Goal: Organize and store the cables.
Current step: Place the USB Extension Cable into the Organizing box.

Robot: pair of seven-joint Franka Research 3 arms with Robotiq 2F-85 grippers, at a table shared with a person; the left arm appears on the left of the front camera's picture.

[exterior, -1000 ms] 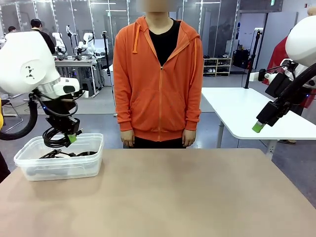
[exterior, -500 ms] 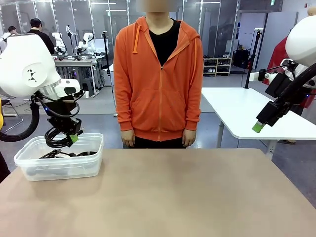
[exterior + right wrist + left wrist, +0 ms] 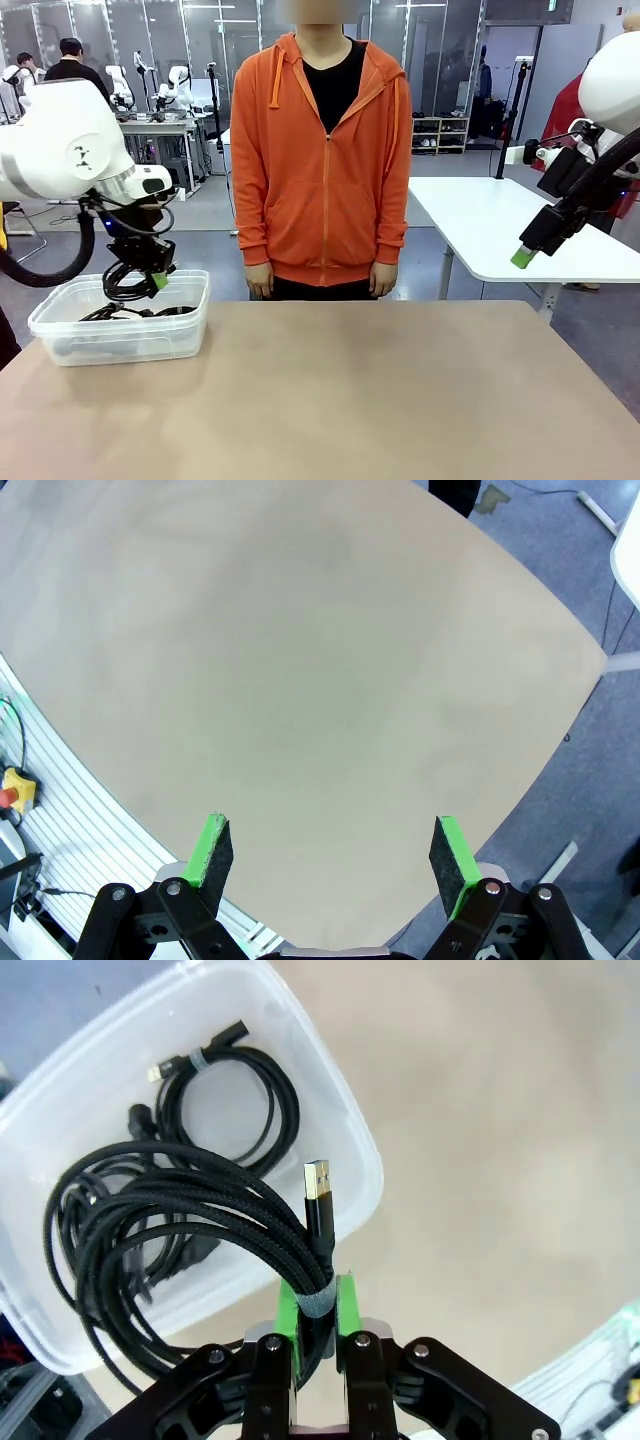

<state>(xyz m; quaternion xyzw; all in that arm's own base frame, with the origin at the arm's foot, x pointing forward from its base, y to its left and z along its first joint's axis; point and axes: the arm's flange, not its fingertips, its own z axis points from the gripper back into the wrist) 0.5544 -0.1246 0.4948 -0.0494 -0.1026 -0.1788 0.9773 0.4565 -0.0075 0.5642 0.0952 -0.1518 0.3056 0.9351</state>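
Front view: left gripper (image 3: pixel 157 279) hanging just above the clear plastic tub (image 3: pixel 120 335) at the table's (image 3: pixel 340 400) left edge, clamped on a coiled black cable (image 3: pixel 128 284) that dangles over the tub's opening. More black cables (image 3: pixel 135 313) lying inside the tub. Right gripper (image 3: pixel 523 257) held high at the right side, well clear of the table top, green pad showing; too side-on here to judge the gap. Person in an orange hoodie (image 3: pixel 322 160) standing at the far side, arms down.

Left wrist view: green pads (image 3: pixel 288 1305) pinched tight on the coil's wrapped band, the held cable (image 3: pixel 190 1230) looping out to the left over the tub (image 3: pixel 340 1130). Gold USB plug (image 3: pixel 317 1180) standing up just above the pads. Second coil (image 3: pixel 225 1100) lying flat at the tub's far end, others partly hidden under the held one.

Right wrist view: right gripper (image 3: pixel 333 855) spread wide with nothing between its pads (image 3: pixel 212 848), bare tan table (image 3: pixel 300 680) below.
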